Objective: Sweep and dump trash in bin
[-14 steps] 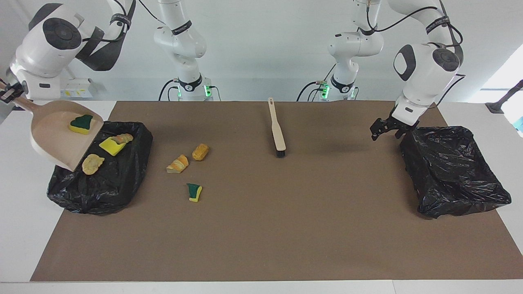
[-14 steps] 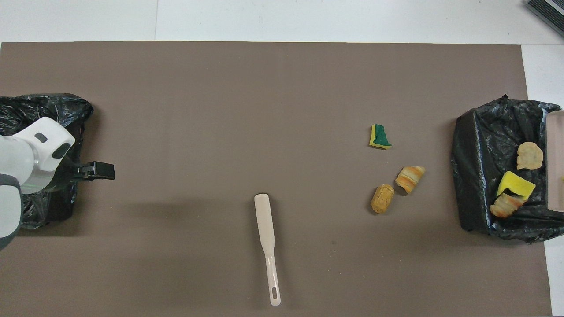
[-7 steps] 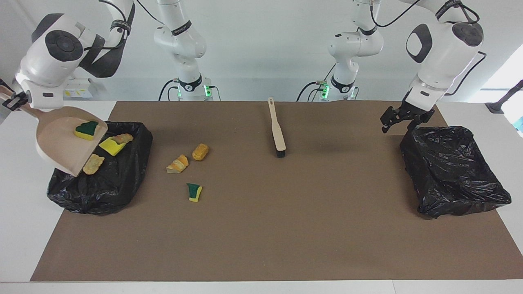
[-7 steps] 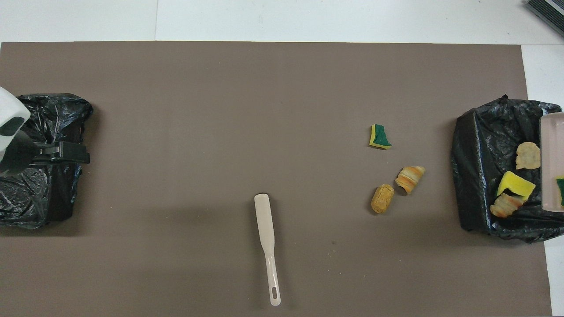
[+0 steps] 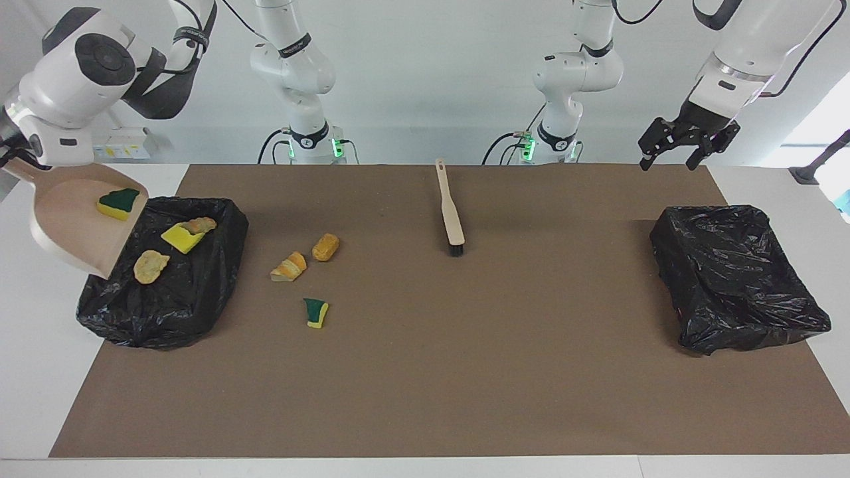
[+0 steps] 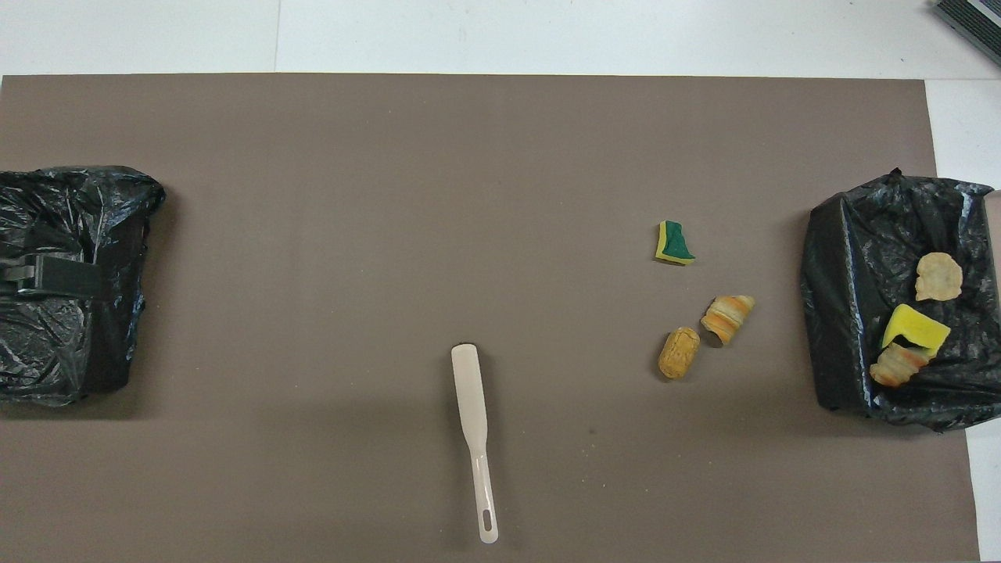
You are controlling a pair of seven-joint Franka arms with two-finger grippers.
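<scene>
My right gripper [image 5: 9, 159] is shut on the handle of the beige dustpan [image 5: 66, 226], tilted over the edge of the black-lined bin [image 5: 199, 292] at the right arm's end. A green-and-yellow sponge scrap [image 5: 118, 203] lies on the pan. A tan scrap [image 5: 151, 266], a yellow one [image 5: 178, 237] and an orange-striped one [image 5: 201, 224] lie in that bin [image 6: 848, 313]. On the mat beside the bin lie a striped scrap [image 5: 289, 267], a tan-orange one [image 5: 326, 247] and a green-and-yellow one [image 5: 316, 312]. My left gripper [image 5: 684, 146] is open and empty, high in the air.
The beige brush [image 5: 451, 212] lies on the brown mat near the robots, mid-table [image 6: 473, 414]. A second black-lined bin [image 5: 730, 279] stands at the left arm's end; the left gripper [image 6: 47, 275] is over it in the overhead view.
The left gripper has risen higher over its bin. The dustpan has stayed over the bin's outer edge, the sponge still on it.
</scene>
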